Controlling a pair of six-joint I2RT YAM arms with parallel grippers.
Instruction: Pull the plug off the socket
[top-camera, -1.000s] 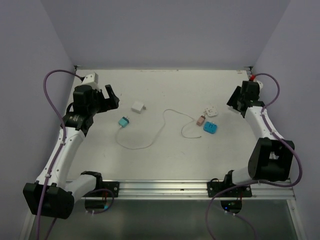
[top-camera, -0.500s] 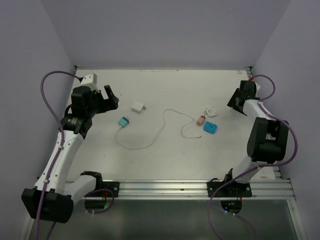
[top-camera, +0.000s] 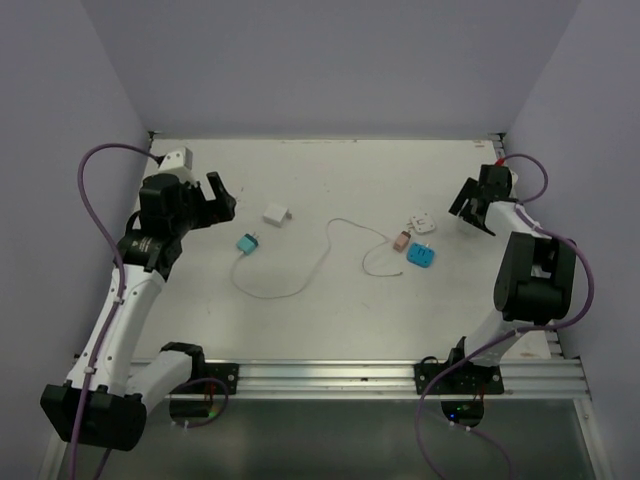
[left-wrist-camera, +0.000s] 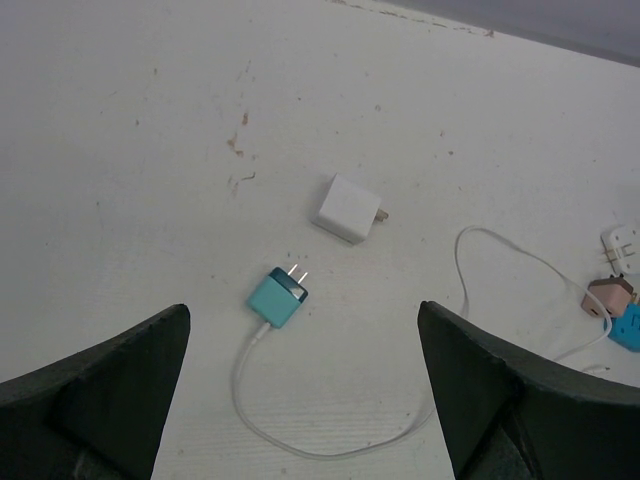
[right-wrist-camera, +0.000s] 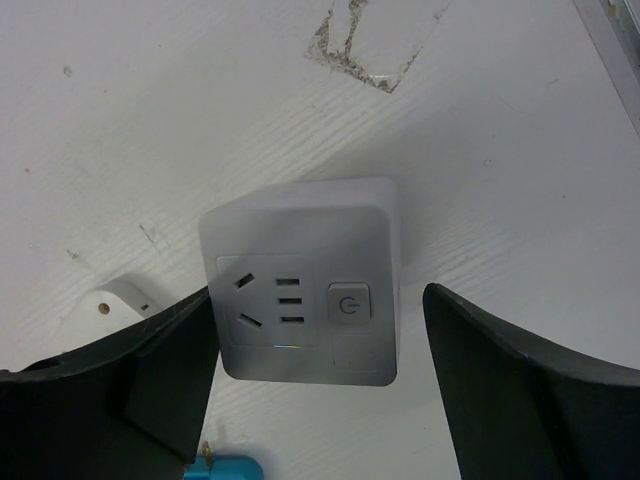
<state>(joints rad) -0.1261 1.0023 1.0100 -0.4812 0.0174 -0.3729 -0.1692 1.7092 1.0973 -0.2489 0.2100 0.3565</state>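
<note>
Hovering near the socket (right-wrist-camera: 300, 280), the right gripper (right-wrist-camera: 317, 292) held its fingers (right-wrist-camera: 120, 400) wide, apparently to release it after setting it down; far from it, the left gripper (left-wrist-camera: 302, 308) gaped, empty

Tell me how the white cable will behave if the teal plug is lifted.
The white cable lies in loose curves, so it is probably floppy and would trail. It looks thin, so likely light. The boxy teal plug should not roll.
</note>
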